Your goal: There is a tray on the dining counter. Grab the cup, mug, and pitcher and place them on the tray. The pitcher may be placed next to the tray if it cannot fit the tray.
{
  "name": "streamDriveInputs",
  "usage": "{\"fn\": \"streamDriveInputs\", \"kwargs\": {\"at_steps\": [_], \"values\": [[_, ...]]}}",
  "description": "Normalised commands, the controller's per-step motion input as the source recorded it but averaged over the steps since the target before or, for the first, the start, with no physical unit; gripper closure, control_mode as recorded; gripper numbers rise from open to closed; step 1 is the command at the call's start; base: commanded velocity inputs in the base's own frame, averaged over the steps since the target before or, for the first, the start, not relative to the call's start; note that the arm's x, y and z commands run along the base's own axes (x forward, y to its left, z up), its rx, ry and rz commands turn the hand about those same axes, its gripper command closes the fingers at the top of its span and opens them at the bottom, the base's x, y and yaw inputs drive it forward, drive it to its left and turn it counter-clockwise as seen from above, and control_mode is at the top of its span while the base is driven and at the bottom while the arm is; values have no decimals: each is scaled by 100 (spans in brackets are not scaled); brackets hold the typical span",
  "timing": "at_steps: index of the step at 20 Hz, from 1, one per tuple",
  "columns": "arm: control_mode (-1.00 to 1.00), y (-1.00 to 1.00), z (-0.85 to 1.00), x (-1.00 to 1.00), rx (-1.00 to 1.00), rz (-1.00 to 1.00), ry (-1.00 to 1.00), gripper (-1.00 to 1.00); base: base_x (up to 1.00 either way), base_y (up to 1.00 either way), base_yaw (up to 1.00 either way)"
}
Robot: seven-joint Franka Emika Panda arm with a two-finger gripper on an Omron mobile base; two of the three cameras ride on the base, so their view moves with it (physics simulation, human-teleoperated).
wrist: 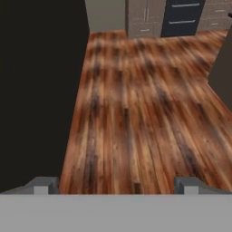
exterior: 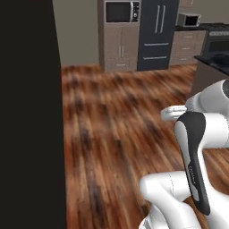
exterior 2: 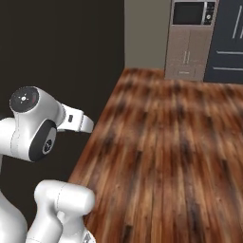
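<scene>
My gripper (wrist: 117, 186) is open, its two grey fingertips (wrist: 45, 185) wide apart at the bottom of the hand view, with nothing between them and bare wooden floor (wrist: 136, 113) beyond. My white arm (exterior: 197, 147) is folded close to the base. The tray, the dining counter, the cup, the mug and the pitcher are out of view.
A tall dark panel (exterior: 27, 112) stands along the left side, close to the arm (exterior 2: 38, 123). Across the floor are beige cabinets with a microwave (exterior: 120, 12) and a dark fridge (exterior: 156, 33). A dark-topped counter (exterior: 214, 60) juts in at the right.
</scene>
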Motion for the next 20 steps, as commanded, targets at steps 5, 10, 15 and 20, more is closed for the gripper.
{"fn": "streamDriveInputs", "kwargs": {"at_steps": [5,10,15,20], "values": [[100,0,0,0,0,0,0,-100,100,0,0],[100,0,0,0,0,0,0,-100,100,0,0],[100,0,0,0,0,0,0,-100,100,0,-9],[100,0,0,0,0,0,0,-100,100,-1,-15]]}}
